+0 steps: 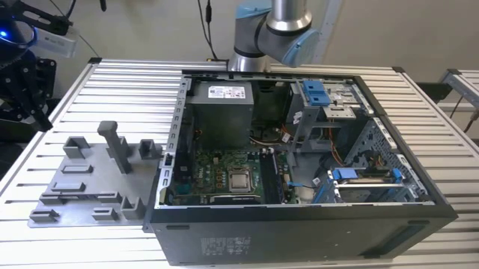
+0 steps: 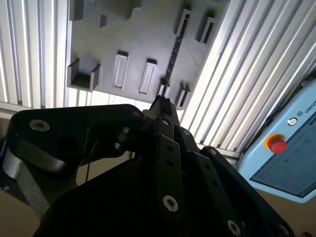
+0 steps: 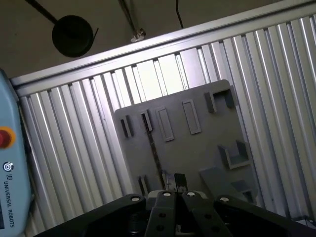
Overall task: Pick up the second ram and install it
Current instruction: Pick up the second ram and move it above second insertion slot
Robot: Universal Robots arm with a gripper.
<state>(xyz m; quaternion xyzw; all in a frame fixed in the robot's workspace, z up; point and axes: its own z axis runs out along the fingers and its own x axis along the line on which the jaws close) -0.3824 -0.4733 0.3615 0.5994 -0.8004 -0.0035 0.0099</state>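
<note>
Hovering over the flat grey plastic fixture plate (image 3: 207, 143) on a ribbed aluminium table (image 3: 74, 148), black robot gripper (image 3: 170, 185), pincers shut on nothing, long thin dark second ram (image 3: 153, 148) standing on edge in the plate's slots, near the gripper in both wrist views.

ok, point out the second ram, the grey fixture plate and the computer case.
second ram (image 3: 154, 148): first wrist view, midway along its thin dark edge.
grey fixture plate (image 3: 206, 148): first wrist view, bare flat surface.
computer case (image 1: 299, 235): exterior view, near side wall.
</note>
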